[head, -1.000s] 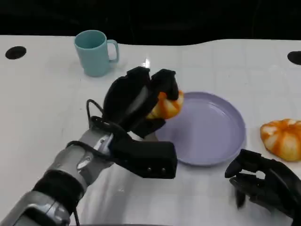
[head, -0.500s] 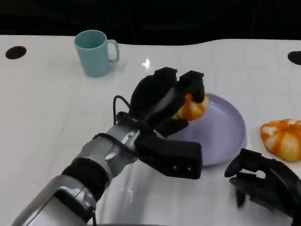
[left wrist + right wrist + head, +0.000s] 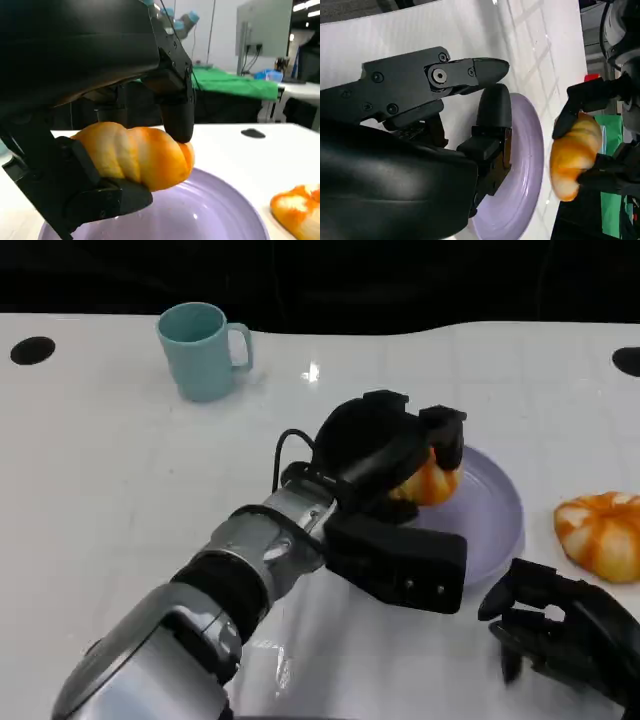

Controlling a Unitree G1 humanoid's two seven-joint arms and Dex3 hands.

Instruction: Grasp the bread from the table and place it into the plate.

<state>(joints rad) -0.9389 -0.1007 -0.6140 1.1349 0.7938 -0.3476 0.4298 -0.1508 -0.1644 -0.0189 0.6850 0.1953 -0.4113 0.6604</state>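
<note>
My left hand (image 3: 385,445) grips an orange bread roll (image 3: 430,481) and holds it above the lavender plate (image 3: 492,530). The left wrist view shows the bread roll (image 3: 135,155) pinched between black fingers (image 3: 176,112), a little above the plate (image 3: 200,215). In the right wrist view the bread roll (image 3: 572,157) hangs clear of the plate (image 3: 530,165). My right hand (image 3: 560,635) rests on the table at the lower right, fingers curled, holding nothing. A second orange bread (image 3: 600,530) lies on the table right of the plate.
A teal mug (image 3: 203,350) stands at the back left. Black round holes (image 3: 32,350) mark the table's far corners. The second bread (image 3: 297,210) lies close to the plate's rim.
My left hand has carried the bread roll to the right, from the plate's left rim to over its middle. The right hand has not moved.
</note>
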